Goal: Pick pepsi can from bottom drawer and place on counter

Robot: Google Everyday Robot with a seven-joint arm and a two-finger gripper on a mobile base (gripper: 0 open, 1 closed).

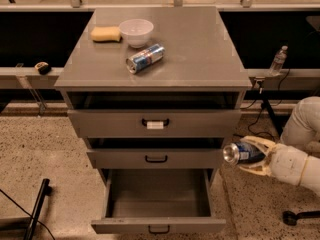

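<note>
The pepsi can, dark blue with a silver end, lies sideways in my gripper, whose cream fingers are shut around it. Can and gripper hang to the right of the cabinet, level with the middle drawer, outside the bottom drawer. That drawer is pulled wide open and its grey inside shows nothing in it. The counter is the grey cabinet top, above and to the left of the gripper.
On the counter's left part lie a paler silver-and-blue can on its side, a white bowl and a yellow sponge. The top drawer with a white label and the middle drawer stand slightly ajar. A water bottle stands at right.
</note>
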